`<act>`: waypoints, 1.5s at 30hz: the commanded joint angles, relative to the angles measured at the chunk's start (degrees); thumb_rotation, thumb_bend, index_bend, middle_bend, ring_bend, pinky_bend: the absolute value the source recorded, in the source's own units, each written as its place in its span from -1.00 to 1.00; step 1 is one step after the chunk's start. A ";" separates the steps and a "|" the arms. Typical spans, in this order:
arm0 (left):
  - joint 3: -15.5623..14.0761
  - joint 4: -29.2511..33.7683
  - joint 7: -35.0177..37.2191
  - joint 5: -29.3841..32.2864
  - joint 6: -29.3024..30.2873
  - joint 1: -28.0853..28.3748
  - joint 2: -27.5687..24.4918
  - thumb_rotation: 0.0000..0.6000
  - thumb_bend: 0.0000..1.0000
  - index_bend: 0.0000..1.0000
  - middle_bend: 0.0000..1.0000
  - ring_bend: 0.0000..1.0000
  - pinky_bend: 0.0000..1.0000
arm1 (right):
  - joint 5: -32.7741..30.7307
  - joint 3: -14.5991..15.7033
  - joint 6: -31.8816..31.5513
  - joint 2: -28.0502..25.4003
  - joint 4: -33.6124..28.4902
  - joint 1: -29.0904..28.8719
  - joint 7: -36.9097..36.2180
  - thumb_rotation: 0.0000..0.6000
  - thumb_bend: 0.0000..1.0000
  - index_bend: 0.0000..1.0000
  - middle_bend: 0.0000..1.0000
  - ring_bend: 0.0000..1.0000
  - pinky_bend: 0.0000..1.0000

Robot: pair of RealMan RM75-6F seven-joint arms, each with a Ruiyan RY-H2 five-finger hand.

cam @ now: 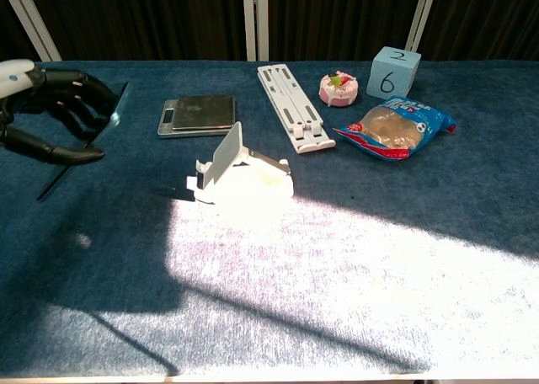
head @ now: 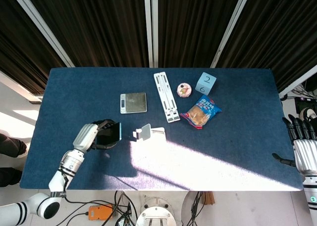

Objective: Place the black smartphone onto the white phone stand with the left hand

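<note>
Broadly, the table [head: 237, 146] fills the middle of the head view, half in shade, with a bright sun patch across its lower centre. At lower left of that view the left hand [head: 99, 135] grips the phone [head: 115, 132], fingers wrapped round its edges; in the chest view the phone [cam: 84, 140] shows edge-on and tilted, clear of the cloth at upper left. The right hand [head: 301, 145] hangs at the far right edge, fingers apart, holding nothing. The stand [cam: 240, 175] sits just right of the phone, at the edge of the sun patch, backrest tilted up.

My judgement: the phone is carried steeply tilted, so it could slip from the fingers. It could also knock the light stand aside if it comes in too low.
</note>
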State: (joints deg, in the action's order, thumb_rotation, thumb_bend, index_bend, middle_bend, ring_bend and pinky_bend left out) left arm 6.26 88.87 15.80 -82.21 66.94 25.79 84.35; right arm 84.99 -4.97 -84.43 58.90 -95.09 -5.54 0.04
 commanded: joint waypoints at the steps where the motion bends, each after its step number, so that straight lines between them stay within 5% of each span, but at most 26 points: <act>1: 2.48 2.00 1.60 0.87 0.77 1.17 2.36 1.00 -0.50 0.05 0.23 0.00 0.02 | -0.17 0.01 0.07 -0.07 0.03 0.05 -0.09 1.00 -0.69 -1.00 -0.90 -1.00 -0.90; 12: 7.82 -2.21 -0.03 4.60 1.60 5.71 15.54 1.00 -0.48 0.05 0.23 -0.03 0.02 | -0.82 0.23 -0.29 -0.25 0.91 0.88 -1.02 1.00 -0.69 -1.00 -0.90 -1.00 -0.91; 21: 9.13 -10.08 -2.59 5.52 3.63 7.82 24.88 1.00 -0.48 0.05 0.23 -0.06 0.02 | -1.33 0.27 0.47 -0.04 1.33 0.82 -1.28 1.00 -0.69 -1.00 -0.90 -1.00 -0.91; 45: 7.99 -21.85 4.65 2.50 7.68 7.44 33.56 1.00 -0.48 0.05 0.23 -0.08 0.02 | -2.53 -0.26 1.62 0.99 2.52 0.29 -0.44 1.00 -0.69 -1.00 -0.90 -1.00 -0.91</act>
State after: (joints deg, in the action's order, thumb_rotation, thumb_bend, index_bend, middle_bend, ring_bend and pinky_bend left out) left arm 14.31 67.56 19.94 -79.42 74.44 33.20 117.51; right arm 82.46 -5.23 -82.81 59.88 -92.57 -5.24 -0.41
